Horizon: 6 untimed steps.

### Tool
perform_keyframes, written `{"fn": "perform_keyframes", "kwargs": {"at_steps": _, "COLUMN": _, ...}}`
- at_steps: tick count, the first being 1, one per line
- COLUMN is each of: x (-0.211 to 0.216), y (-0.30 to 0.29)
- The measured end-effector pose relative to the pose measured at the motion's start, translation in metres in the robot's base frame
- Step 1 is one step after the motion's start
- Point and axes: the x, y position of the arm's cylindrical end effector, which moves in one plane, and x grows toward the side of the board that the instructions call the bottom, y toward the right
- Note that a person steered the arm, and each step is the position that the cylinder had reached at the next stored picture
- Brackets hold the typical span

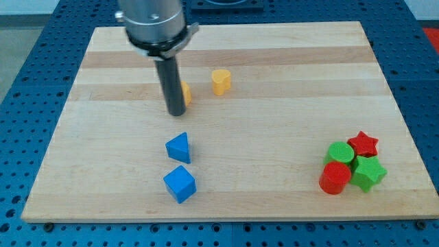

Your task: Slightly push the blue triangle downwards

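Near the view's centre-left, on the wooden board (274, 82), the dark rod comes down from the arm's grey housing, and my tip (176, 113) sits above the blue triangle (178, 147), apart from it with bare wood between. The arm carries no pincer, only this rod, so nothing is spread, pressed together or pinching. The blue triangle lies left of the board's middle, and just below it, close but seemingly not touching, sits the blue cube (180, 184). Behind the rod a yellow block (186, 93) is partly hidden, its shape not clear; a second yellow block (221, 81) stands to its right, near the top. Well apart, at the view's lower right, four blocks huddle together: a red star (363, 144), a green cylinder (339, 152), a red cylinder (335, 178) and a green star-like block (369, 172)
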Motion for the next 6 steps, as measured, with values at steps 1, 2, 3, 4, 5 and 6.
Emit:
{"fn": "perform_keyframes", "kwargs": {"at_steps": 1, "x": 0.001, "y": 0.005}}
{"fn": "perform_keyframes", "kwargs": {"at_steps": 2, "x": 0.019, "y": 0.000}}
{"fn": "perform_keyframes", "kwargs": {"at_steps": 3, "x": 0.050, "y": -0.002}}
{"fn": "perform_keyframes", "kwargs": {"at_steps": 4, "x": 0.089, "y": -0.018}}
{"fn": "perform_keyframes", "kwargs": {"at_steps": 5, "x": 0.127, "y": -0.019}}
{"fn": "perform_keyframes", "kwargs": {"at_steps": 6, "x": 0.114, "y": -0.027}}
